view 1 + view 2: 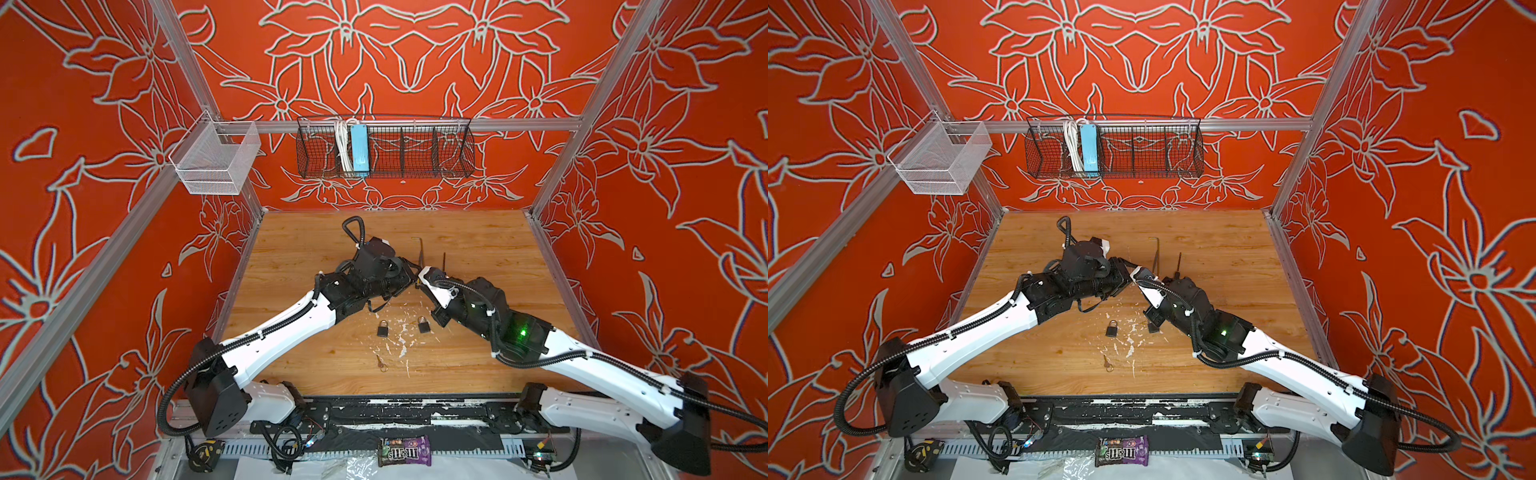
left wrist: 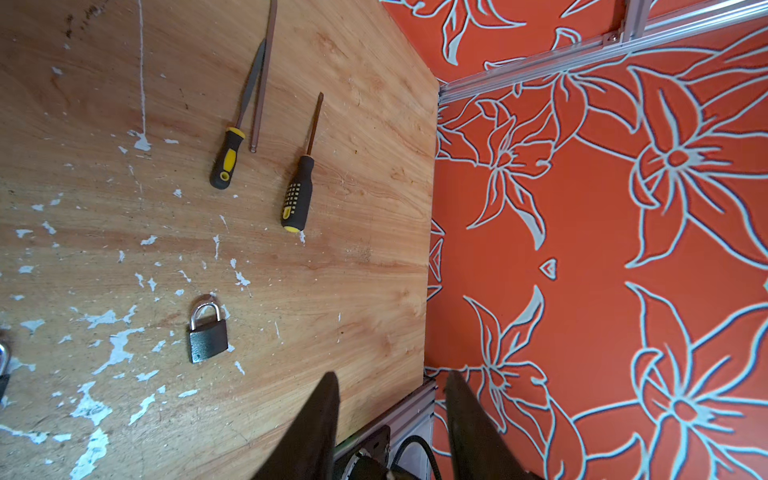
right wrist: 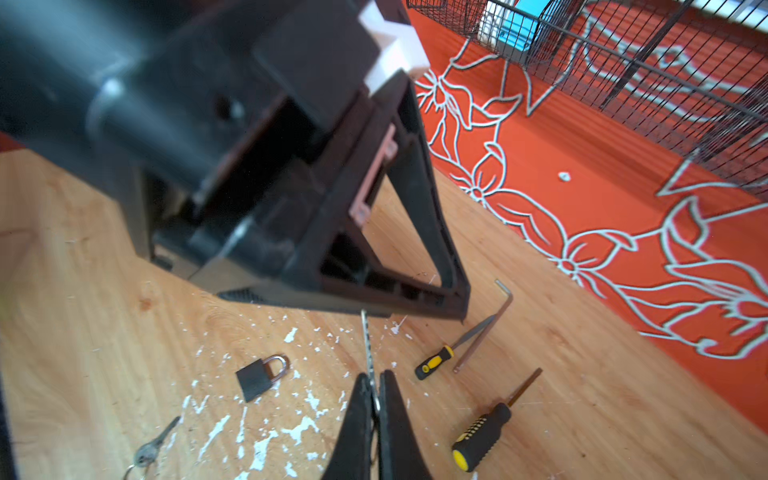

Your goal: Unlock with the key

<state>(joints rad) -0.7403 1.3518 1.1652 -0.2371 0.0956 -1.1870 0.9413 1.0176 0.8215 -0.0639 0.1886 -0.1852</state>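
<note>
The right claw (image 3: pixel 375 376) pinches the key (image 3: pixel 365 340) while the left claw (image 2: pixel 391 374) stands part-open, empty; bumping them together could twist the key loose.

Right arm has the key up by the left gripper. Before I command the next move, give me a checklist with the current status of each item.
1. Small silver key gripped by right gripper: ok, blade sticks out past the fingertips.
2. Left gripper empty: ok, jaws apart, nothing between them.
3. Key tip clear of left gripper: cannot tell; the right wrist view shows it reaching a finger's edge.
4. Padlock steadied for insertion: not ok; both dark metal padlocks lie loose on the wooden table.
5. Spare key on a ring out of the way: ok, lying nearer the arm bases than the padlocks.
</note>
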